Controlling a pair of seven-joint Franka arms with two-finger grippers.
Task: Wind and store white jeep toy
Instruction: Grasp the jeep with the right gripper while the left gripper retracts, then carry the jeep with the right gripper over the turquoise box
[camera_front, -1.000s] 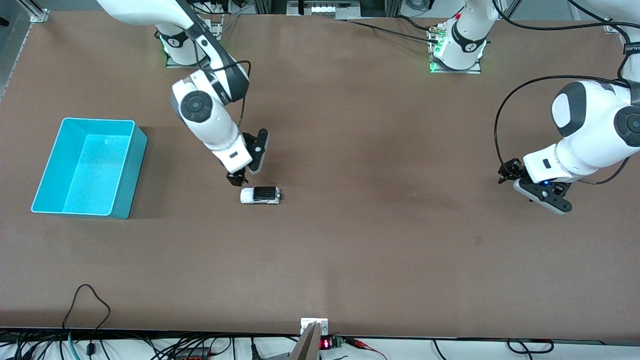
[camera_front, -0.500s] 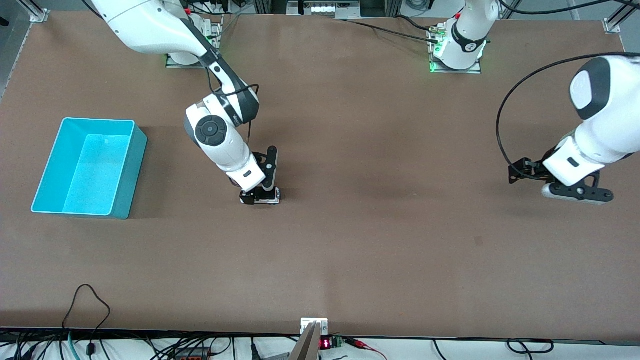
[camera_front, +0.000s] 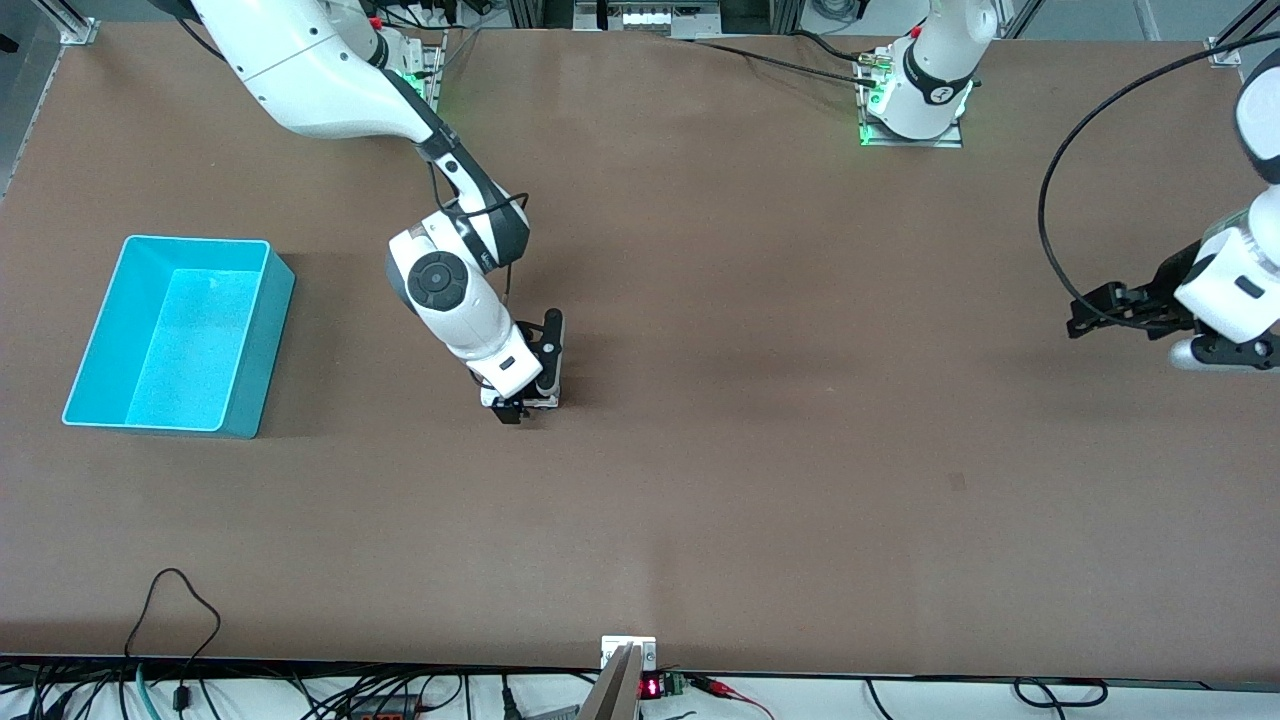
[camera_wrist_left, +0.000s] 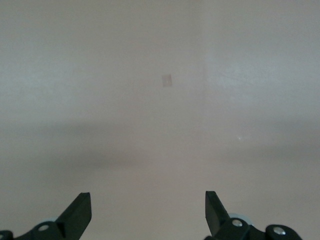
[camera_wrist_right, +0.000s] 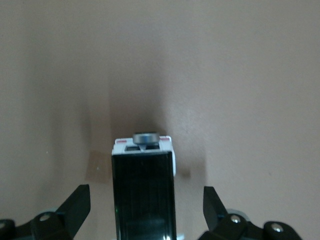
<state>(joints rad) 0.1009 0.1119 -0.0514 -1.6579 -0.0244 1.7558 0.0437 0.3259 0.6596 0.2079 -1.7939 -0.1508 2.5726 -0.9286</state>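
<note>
The jeep (camera_front: 522, 400) sits on the table (camera_front: 700, 500), toward the right arm's end. The right gripper (camera_front: 520, 405) is down over it, fingers (camera_wrist_right: 75, 207) spread either side of its black roof, not touching. The cyan bin (camera_front: 250, 345) stands well apart, holding nothing. The left gripper (camera_front: 1120, 310) waits, fingers apart, above bare table.

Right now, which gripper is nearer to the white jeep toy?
Right. The right gripper is down over the white jeep toy, jaws open astride it; the left gripper waits near the table's end.

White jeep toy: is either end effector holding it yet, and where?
Nothing is held. The right end effector is open, its fingers astride the white jeep toy on the table. The left end effector is open over bare table.
</note>
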